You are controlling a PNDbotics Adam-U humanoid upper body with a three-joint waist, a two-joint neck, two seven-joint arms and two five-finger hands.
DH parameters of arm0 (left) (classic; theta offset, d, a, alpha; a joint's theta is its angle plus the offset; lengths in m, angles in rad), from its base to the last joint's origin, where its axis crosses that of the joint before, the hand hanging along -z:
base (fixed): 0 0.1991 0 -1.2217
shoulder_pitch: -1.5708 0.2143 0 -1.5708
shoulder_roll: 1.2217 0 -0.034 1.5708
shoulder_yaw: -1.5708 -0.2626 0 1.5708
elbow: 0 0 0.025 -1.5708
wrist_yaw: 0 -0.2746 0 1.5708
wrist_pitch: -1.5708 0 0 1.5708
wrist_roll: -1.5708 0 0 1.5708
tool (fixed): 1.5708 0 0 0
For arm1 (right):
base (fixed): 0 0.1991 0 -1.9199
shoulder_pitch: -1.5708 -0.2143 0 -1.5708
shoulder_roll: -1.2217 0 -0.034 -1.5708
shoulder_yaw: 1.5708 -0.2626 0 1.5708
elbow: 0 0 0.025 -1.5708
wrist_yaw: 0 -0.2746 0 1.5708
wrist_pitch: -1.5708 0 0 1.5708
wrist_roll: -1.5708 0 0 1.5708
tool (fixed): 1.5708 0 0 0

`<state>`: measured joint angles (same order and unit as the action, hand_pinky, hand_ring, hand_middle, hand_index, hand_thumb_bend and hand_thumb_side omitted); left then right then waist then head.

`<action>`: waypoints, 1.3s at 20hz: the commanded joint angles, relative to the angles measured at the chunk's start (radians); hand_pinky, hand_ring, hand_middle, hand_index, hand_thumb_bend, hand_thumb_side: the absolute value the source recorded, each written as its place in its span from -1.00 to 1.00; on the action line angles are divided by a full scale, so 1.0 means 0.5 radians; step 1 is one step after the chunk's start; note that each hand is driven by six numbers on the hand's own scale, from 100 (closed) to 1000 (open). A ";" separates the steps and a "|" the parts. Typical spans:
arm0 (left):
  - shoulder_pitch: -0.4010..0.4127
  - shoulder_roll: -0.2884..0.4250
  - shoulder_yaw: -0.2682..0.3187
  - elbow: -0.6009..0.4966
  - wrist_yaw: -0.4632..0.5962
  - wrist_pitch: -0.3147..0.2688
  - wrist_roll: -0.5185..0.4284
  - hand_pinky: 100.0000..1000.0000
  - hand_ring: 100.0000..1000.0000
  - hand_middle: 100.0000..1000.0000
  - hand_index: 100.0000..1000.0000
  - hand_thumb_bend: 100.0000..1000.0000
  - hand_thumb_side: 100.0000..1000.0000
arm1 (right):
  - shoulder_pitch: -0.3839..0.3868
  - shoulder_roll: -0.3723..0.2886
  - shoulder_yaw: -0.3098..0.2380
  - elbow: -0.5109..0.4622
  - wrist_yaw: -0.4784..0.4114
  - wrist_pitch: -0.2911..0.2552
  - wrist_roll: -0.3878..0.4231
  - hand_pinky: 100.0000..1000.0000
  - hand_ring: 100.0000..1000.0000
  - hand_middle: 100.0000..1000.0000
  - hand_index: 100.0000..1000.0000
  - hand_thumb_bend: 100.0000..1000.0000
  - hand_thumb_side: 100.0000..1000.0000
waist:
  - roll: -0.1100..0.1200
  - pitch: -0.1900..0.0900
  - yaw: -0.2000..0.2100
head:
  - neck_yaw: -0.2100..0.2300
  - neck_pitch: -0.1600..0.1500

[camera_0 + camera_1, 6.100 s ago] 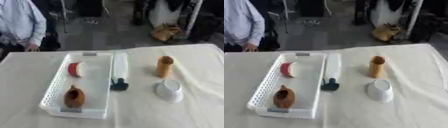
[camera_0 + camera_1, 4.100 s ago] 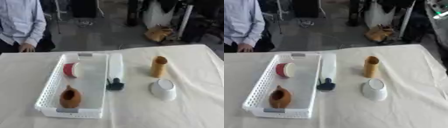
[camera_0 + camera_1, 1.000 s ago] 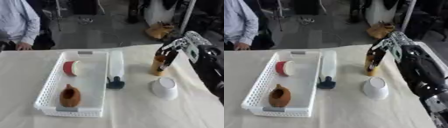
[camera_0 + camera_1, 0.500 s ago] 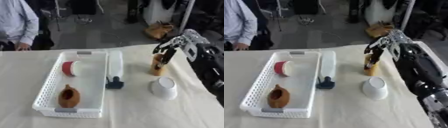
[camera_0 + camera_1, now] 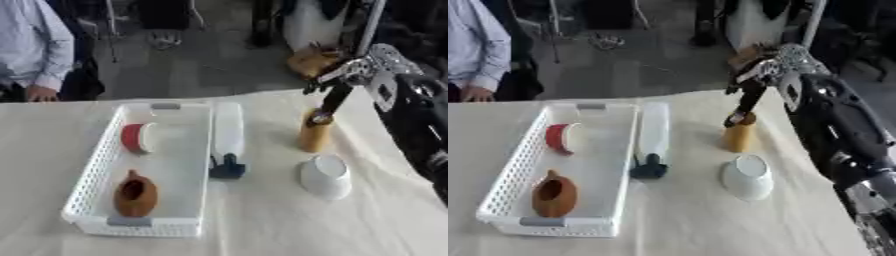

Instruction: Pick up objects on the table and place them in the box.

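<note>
An upright tan cylinder (image 5: pixel 313 135) stands on the cloth right of the white basket (image 5: pixel 91 192). My right hand (image 5: pixel 350 75) comes in from the upper right, its fingers reaching down onto the cylinder's top, relaxed and not wrapped round it. In front of the cylinder a white bowl sits upside down. A white bottle with a dark cap (image 5: pixel 228 135) lies along the basket's right wall. Inside the basket are a red-and-white object (image 5: pixel 135 138) and a brown jug (image 5: pixel 135 194). My left hand shows in neither view.
A cream cloth (image 5: pixel 262 225) covers the table. A person in a light shirt (image 5: pixel 35 47) sits at the far left edge, hand near the table. Chairs and dark clutter fill the floor behind.
My right hand came in from the upper right and has dropped its fingers onto the top of the tan cylinder. The objects have kept their places.
</note>
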<state>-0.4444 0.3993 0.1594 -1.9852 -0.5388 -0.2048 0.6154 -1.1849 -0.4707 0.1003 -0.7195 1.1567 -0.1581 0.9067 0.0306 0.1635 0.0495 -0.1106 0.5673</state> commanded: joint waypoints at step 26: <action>-0.040 0.016 0.006 -0.030 0.027 0.002 -0.012 0.94 0.92 0.62 0.77 -1.00 1.00 | -0.007 -0.001 -0.097 0.148 0.073 0.058 -0.106 0.76 1.00 1.00 1.00 0.03 -0.08 | 0.023 0.020 0.050 | -0.043 -0.053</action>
<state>-0.4473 0.3941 0.1594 -1.9852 -0.5299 -0.2019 0.6114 -1.1697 -0.4596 0.0593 -0.6418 1.1831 -0.1307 0.8594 0.0422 0.1868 0.0739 -0.1283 0.5501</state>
